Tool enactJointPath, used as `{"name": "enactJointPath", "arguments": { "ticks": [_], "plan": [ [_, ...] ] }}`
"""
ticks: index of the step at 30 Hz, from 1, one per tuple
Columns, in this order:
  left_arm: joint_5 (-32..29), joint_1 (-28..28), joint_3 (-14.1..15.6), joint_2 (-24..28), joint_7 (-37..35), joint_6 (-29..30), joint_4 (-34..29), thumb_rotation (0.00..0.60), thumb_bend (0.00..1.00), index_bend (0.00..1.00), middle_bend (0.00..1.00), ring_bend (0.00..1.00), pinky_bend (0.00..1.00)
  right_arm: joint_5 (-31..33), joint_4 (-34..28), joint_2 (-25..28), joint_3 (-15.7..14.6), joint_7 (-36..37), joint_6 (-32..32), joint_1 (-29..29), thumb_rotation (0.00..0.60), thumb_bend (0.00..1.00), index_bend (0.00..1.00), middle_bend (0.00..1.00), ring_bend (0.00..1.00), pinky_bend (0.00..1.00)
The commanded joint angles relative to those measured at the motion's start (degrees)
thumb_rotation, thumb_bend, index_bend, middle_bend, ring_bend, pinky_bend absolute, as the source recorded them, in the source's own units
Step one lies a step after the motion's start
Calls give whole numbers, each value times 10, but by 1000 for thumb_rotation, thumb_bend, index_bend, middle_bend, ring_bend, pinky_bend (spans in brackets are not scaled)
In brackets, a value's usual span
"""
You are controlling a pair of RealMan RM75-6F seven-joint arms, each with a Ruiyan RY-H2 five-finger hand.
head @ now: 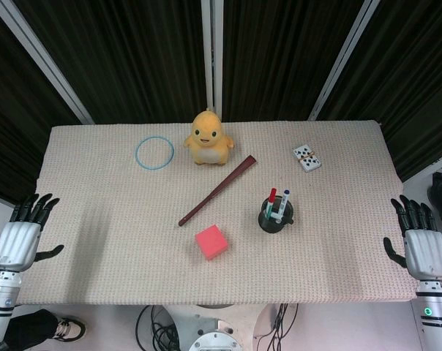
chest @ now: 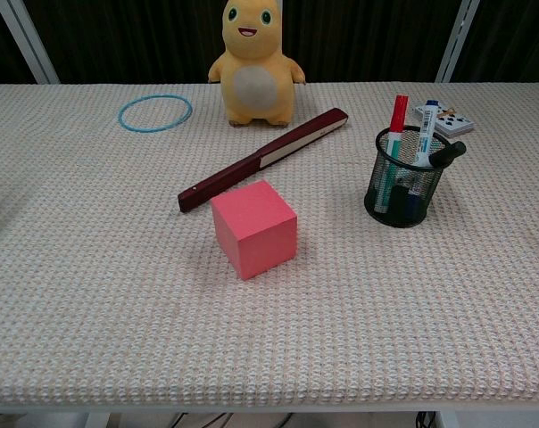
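Observation:
My left hand [head: 20, 238] hovers off the table's left edge, fingers spread, holding nothing. My right hand [head: 420, 241] hangs off the right edge, fingers apart and empty. Neither hand shows in the chest view. On the beige cloth lie a pink cube [head: 211, 242] [chest: 253, 228], a dark red folded fan [head: 217, 190] [chest: 262, 160], a yellow toy dinosaur [head: 208, 138] [chest: 253, 62], a blue ring [head: 154, 153] [chest: 155, 113], a black mesh pen holder [head: 276, 215] [chest: 406, 176] with markers, and a deck of cards [head: 306, 157] [chest: 443, 119].
The table [head: 96, 263] is covered with a woven beige cloth. Dark curtains with white frame bars stand behind it. Cables and the robot base [head: 214, 338] sit below the front edge. A shoe [head: 64, 329] shows on the floor at bottom left.

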Motion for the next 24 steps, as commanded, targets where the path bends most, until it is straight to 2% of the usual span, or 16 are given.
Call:
{"name": "enactJointPath", "arguments": {
  "ticks": [1,17,24],
  "plan": [
    [0,-1,-1,-2,1,0,1,600,61,116,52,0,45,2,-2,-1,6,-3,-13,-3,600,326,0,0,0,0],
    [-4,-2,-1,-2,2,0,1,600,62,116,52,0,45,-17,-7,0,24,-3,-34,-2,600,325,0,0,0,0],
    [-7,2,3,-7,-5,-1,8,600,62,116,52,0,45,-55,-36,-5,28,-44,-59,27,600,324,0,0,0,0]
  ]
}}
